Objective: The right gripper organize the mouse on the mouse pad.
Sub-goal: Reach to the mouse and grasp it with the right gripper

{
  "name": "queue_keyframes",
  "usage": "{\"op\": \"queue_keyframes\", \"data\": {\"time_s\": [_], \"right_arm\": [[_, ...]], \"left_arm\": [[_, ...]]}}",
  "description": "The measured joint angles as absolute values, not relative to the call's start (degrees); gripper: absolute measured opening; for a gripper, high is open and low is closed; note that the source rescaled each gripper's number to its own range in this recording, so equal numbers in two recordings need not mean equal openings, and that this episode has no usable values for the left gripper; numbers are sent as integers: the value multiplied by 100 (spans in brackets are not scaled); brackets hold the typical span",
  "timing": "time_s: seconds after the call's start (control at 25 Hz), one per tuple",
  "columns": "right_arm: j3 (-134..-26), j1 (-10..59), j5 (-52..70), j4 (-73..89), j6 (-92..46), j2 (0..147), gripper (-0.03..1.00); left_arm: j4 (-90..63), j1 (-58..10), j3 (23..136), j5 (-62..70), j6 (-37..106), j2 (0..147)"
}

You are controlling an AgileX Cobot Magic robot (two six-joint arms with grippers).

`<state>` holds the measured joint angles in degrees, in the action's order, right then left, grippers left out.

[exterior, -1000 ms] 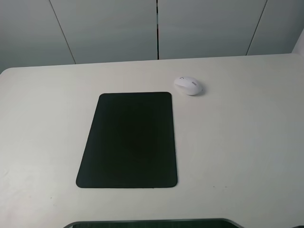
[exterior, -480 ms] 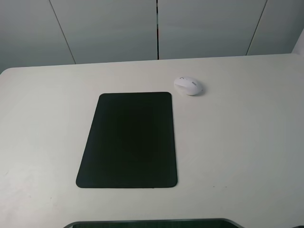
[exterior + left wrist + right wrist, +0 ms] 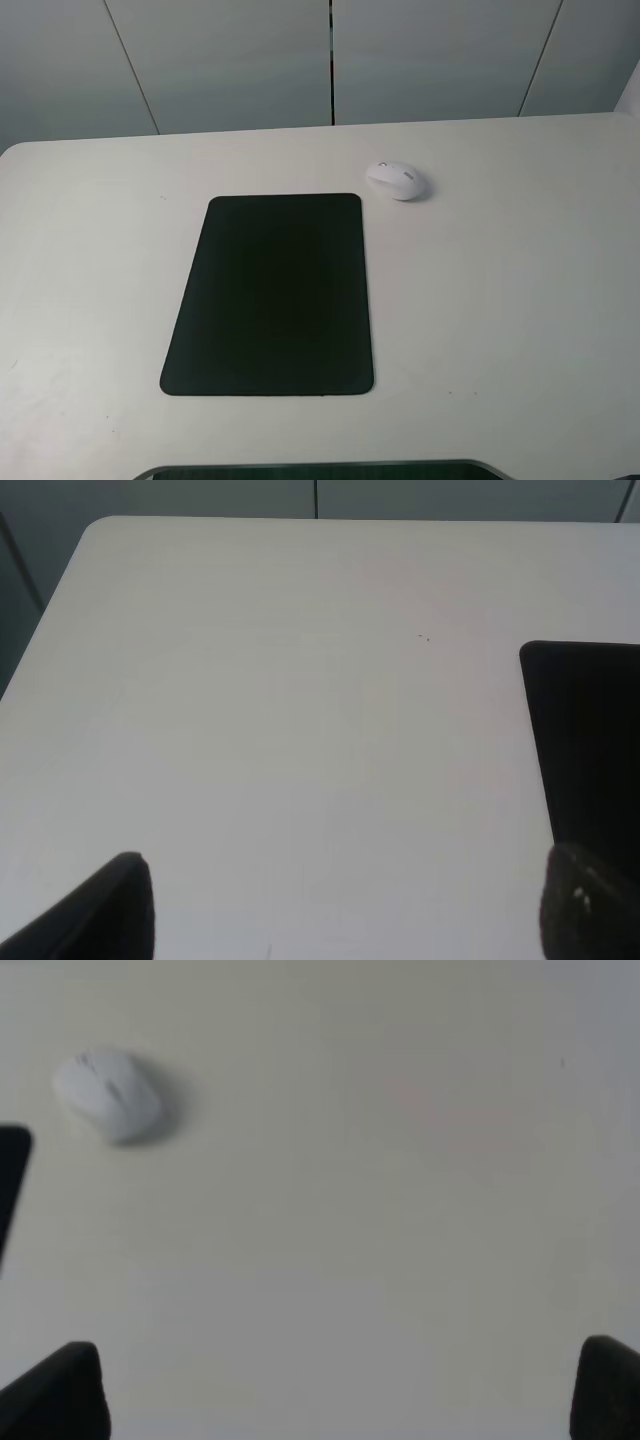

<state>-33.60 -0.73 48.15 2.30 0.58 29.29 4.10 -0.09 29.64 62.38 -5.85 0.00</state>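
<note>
The white mouse (image 3: 397, 180) lies on the bare table just off the far right corner of the black mouse pad (image 3: 271, 294), not on it. Neither arm shows in the exterior high view. In the right wrist view the mouse (image 3: 110, 1095) lies far ahead of my right gripper (image 3: 340, 1390), whose two dark fingertips (image 3: 60, 1390) stand wide apart with nothing between them; a sliver of the pad (image 3: 12, 1175) shows at the edge. My left gripper (image 3: 345, 905) is open and empty over bare table beside the pad (image 3: 585, 740).
The white table (image 3: 500, 320) runs back to a grey panelled wall (image 3: 330, 60). A dark curved edge (image 3: 320, 470) shows at the near side of the table.
</note>
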Motion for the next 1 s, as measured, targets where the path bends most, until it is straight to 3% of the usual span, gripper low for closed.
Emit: {"op": "queue_keyframes", "data": {"time_s": [0.28,0.44,0.64,1.0], "right_arm": [[-4215,-40,3902,281,-349,4630,100],[-4814,431,3839,234,-651,5592,100],[-5604,972,3855,221,-943,6720,100],[-7174,1194,4770,74,-1176,8771,100]], "left_arm": [[410,-9,2964,6238,-585,0],[410,-9,2964,6238,-585,0],[410,-9,2964,6238,-585,0],[410,-9,2964,6238,-585,0]]}}
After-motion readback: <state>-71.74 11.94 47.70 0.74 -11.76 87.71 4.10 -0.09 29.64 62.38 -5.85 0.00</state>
